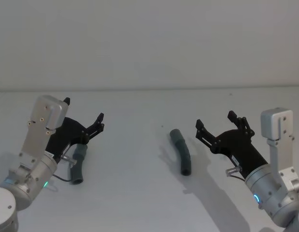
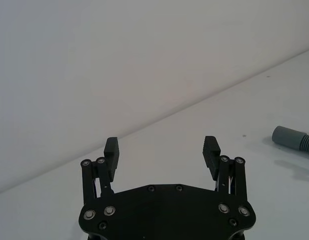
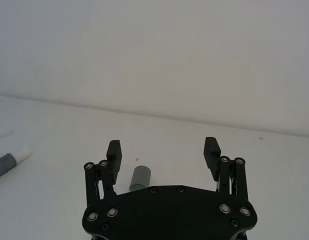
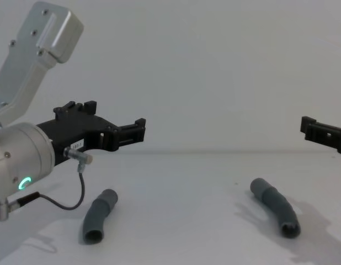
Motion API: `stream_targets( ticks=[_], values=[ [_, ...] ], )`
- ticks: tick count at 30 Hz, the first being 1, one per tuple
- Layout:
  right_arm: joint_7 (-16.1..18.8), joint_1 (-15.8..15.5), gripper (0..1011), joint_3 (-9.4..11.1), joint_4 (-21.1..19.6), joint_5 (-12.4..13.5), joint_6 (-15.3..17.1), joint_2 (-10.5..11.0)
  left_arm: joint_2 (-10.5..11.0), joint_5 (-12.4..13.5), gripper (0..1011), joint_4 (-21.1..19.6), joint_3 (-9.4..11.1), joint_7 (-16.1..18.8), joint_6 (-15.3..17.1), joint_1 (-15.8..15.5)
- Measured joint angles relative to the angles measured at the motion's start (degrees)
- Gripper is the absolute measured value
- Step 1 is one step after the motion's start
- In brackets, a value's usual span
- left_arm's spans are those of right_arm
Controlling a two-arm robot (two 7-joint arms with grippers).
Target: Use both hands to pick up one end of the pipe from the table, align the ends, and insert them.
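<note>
Black fingers on both sides are spread wide and holding nothing, so I am at the start of the pick. My left gripper (image 1: 84, 110) hangs above the table (image 1: 140, 203). The left pipe piece (image 4: 99, 215) lies directly below it, flat on the surface and well clear of the pads. The end farthest from me carries the white tip (image 3: 24, 152), which I can make out from the right wrist camera. I would drop this gripper straight down, turn the wrist until the fingers straddle the piece crosswise, and close just behind the tip. That leaves the tip sticking out free.

My right gripper (image 1: 215, 119) is raised too, fingers equally far apart. The right pipe piece (image 1: 182, 151) lies below it and toward its inner side, near but not under the fingers. This arm needs a short sideways shift before it goes down. The far end of that piece shows a smooth grey collar (image 2: 287, 136), which I take for the socket mouth. I would grip just behind the collar, not on the ribs, which I expect to flex and let the end droop.

Both pieces are bent, so I judge that end direction matters more than body direction. After lifting, I would line up the two end axes before pushing them together. Beyond the pieces the table runs back to a plain wall (image 1: 149, 43).
</note>
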Motion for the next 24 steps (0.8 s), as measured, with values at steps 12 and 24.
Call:
stream_targets(
  ticks=[12, 24],
  values=[
    [0.0, 0.0, 1000, 0.0, 0.0, 0.0, 0.0, 0.0, 0.4, -0.9, 1001, 0.5, -0.7, -1.8, -0.5, -0.2],
    [0.0, 0.0, 1000, 0.0, 0.0, 0.0, 0.0, 0.0, 1.0, -1.6, 1001, -2.8, -2.0, -0.6, 2.5, 3.1]
  ],
)
